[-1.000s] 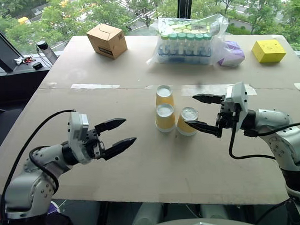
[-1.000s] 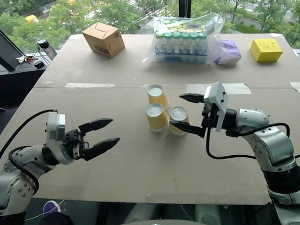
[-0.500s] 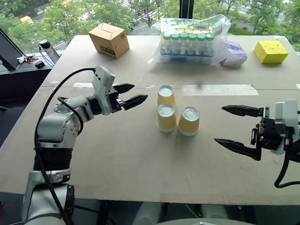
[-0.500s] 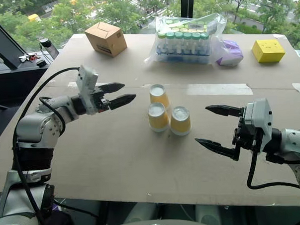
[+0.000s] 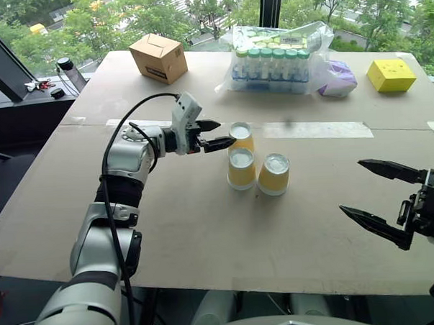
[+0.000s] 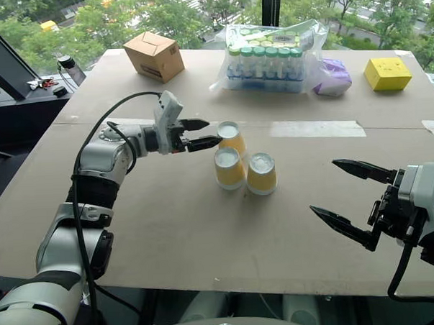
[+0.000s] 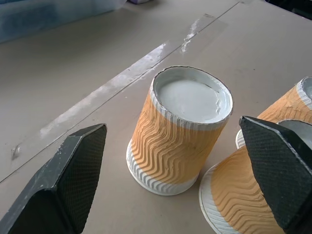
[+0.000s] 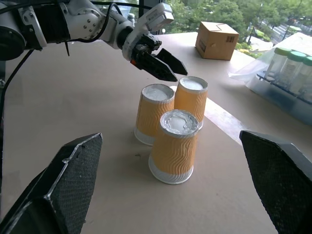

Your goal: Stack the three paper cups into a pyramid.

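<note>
Brown board forms the table [image 5: 169, 229], which carries all items and has a strip of clear tape [image 5: 316, 130] running across its middle seam. At the far centre lies a clear plastic bag of green-capped bottles [image 5: 274, 59]. A cardboard box [image 5: 157, 58] stands at the far left, and a yellow block [image 5: 391, 74] at the far right, with a purple pouch [image 5: 339, 78] between the bag and the block.

Left gripper [image 5: 217, 134] reaches in from the left at mid-table, its two black fingers spread apart and empty. The fingertips sit just beside the far cup [image 5: 239, 135], one on each side of its upper part in the left wrist view, not touching it.

Right gripper [image 5: 377, 193] hangs at the near right, well apart from the cups, fingers wide apart and holding nothing.

All three paper cups stand upside down on the table, white bases up, in a tight cluster at the centre. The near-left cup [image 5: 240, 169] stands directly in front of the far cup. The near-right cup [image 5: 274, 174] stands just beside the near-left cup. None is stacked on another.
</note>
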